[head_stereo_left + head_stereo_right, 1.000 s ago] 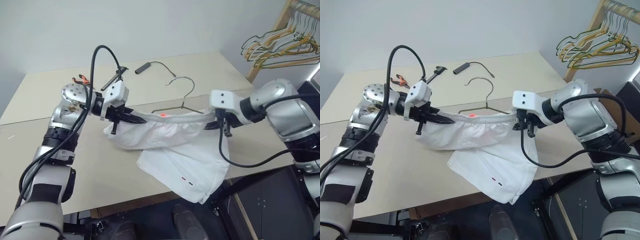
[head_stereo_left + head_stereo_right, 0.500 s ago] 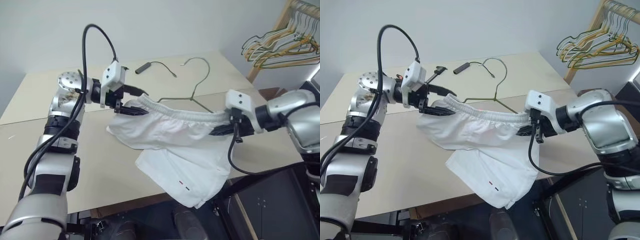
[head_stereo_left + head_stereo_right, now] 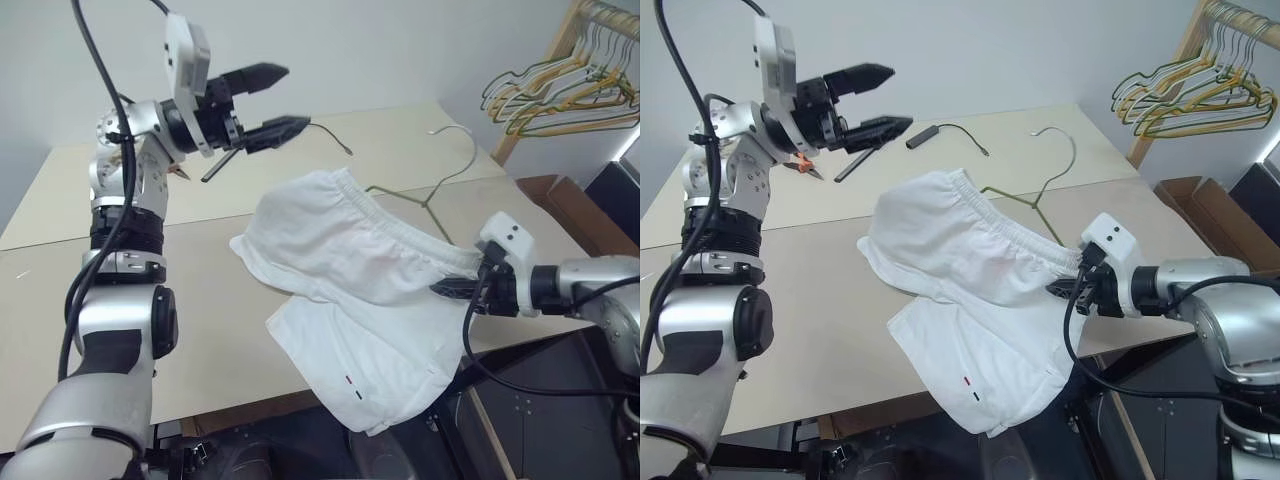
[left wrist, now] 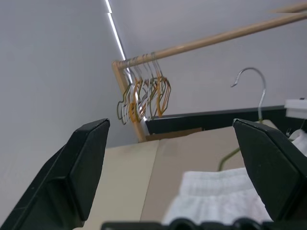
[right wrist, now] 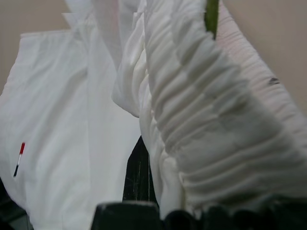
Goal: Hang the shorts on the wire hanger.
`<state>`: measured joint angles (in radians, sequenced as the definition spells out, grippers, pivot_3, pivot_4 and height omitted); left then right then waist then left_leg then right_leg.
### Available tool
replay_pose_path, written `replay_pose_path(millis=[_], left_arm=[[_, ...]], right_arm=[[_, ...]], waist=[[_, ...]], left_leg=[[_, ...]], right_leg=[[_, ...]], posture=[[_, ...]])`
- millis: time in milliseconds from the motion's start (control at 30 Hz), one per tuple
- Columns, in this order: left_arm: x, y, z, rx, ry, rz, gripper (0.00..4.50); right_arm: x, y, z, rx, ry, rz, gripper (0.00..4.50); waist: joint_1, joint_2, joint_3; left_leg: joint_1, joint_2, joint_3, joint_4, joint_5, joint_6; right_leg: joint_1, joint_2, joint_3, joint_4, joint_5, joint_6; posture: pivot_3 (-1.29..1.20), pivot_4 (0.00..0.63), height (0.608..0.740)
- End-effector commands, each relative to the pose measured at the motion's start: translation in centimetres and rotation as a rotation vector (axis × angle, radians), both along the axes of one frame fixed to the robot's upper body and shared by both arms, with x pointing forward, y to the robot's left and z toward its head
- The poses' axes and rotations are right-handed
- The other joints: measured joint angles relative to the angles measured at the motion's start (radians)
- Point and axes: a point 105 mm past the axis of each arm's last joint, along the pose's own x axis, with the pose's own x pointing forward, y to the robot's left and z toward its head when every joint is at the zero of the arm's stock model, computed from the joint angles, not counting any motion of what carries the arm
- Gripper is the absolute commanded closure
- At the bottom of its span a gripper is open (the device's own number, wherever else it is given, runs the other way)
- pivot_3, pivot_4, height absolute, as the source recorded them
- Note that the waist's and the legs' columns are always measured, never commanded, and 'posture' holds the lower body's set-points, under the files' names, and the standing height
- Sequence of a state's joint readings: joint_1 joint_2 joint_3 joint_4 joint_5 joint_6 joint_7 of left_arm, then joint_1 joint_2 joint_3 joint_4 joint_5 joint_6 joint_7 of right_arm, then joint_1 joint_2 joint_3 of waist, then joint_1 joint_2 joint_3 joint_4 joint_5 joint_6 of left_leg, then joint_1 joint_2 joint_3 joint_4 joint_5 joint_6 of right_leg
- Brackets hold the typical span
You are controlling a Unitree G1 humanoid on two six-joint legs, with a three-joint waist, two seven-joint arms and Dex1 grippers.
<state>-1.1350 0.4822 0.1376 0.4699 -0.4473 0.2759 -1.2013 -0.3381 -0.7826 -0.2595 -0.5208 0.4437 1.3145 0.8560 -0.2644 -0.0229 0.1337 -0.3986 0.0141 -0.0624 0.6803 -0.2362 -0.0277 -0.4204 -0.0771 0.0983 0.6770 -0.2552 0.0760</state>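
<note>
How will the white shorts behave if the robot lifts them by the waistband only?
The shorts would probably sag and fold: they already lie crumpled on the table, one leg drooping over its edge. They look light. The right gripper pinches the gathered waistband, which seems easy to grip.

Shorts (image 3: 350, 260) lie on table (image 3: 200, 300), near its front-right edge, one leg hanging over front edge; wire hanger (image 3: 430, 190) partly under waistband, hook sticking out behind shorts twd the right. L gripper (image 3: 275, 100) up above table, behind-left of shorts, well apart; R gripper (image 3: 455, 288) at shorts' right end, on waistband. Bunch of hangers (image 3: 560, 95) on rack far right, behind table.
</note>
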Motion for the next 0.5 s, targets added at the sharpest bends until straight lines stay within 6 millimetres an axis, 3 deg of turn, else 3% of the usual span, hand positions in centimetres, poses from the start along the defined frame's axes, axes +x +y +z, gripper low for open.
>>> replay_pose_path(millis=[33, 133, 333, 500], left_arm=[[-2.2, -1.3, 0.6, -0.083, 0.047, -0.047, 0.02], [-4.7, -3.0, -0.3, -0.133, 0.079, -0.09, 0.02], [-6.9, -4.0, -0.6, -0.208, 0.105, -0.106, 0.02], [-7.1, -4.6, -1.4, -0.229, 0.128, -0.084, 0.02]], right_arm=[[0.0, -3.0, 0.6, 0.026, -0.044, -0.279, 4.5], [0.0, -7.0, -0.3, 0.083, -0.018, -0.628, 4.5], [-1.4, -11.4, -1.0, 0.074, -0.037, -0.944, 4.5], [-1.6, -15.4, 1.2, 0.059, -0.093, -1.136, 4.5]], waist=[[0.0, 0.0, 0.0], [0.001, 0.0, 0.0], [-0.006, 0.001, -0.001], [-0.033, 0.006, -0.005]], left_leg=[[0.0, 0.0, 0.0, 0.0, 0.0, 0.0], [0.0, 0.0, 0.0, 0.001, 0.0, 0.0], [0.0, 0.0, 0.001, 0.0, 0.0, 0.0], [0.007, 0.0, 0.002, -0.001, 0.0, 0.0]], right_leg=[[0.0, 0.0, 0.0, 0.0, 0.0, 0.0], [0.0, 0.0, 0.0, 0.001, 0.002, -0.003], [0.0, 0.0, 0.001, 0.0, 0.005, -0.008], [0.009, 0.0, 0.002, -0.003, 0.0, 0.0]], posture=[[-0.27, 0.086, 0.74], [-0.29, 0.082, 0.74], [-0.31, 0.067, 0.74], [-0.31, 0.06, 0.74]])
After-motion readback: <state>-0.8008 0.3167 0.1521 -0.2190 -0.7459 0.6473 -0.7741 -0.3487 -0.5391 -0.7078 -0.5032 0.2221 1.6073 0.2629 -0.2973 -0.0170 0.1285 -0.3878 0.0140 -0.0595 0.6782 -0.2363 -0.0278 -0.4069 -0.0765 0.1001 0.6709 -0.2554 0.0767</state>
